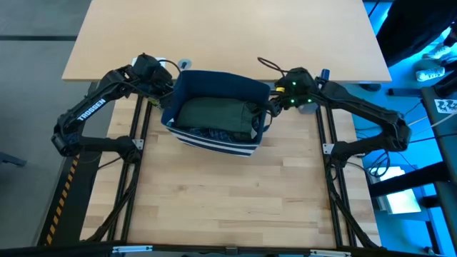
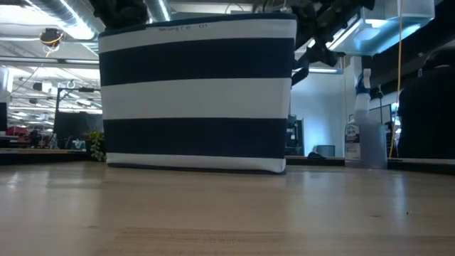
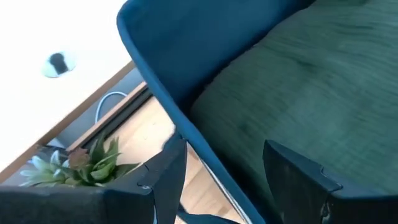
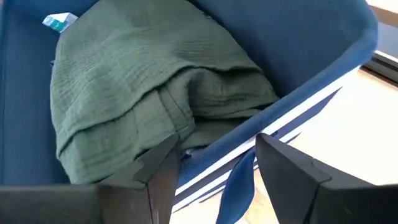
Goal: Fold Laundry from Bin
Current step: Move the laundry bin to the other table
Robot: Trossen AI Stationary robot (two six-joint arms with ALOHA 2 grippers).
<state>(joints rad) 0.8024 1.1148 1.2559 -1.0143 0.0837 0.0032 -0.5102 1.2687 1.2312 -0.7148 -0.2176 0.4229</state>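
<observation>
Right at the bin's (image 1: 214,139) left wall, the left gripper (image 3: 227,171) stands with its two fingers spread wide, one outside the navy wall and one inside above the cloth; the rim runs between them, and I cannot tell whether either finger touches it. At the opposite side, the right gripper (image 4: 214,162) is likewise spread apart, straddling the bin's right wall near a blue side handle (image 4: 236,186); it has hold of nothing that can be made out.

Inside the bin lies the laundry: a dark olive-green garment (image 1: 218,114) on top, loosely bundled and filling most of the opening, with a strip of blue-and-white plaid shirt (image 1: 211,133) showing along its near edge. The bin sits upright on the wooden table (image 1: 228,200), roughly midway between the two arms.

Seen level across the table, the bin's white and navy stripes fill the middle, and a clear spray bottle (image 2: 361,135) stands to the right of it.
</observation>
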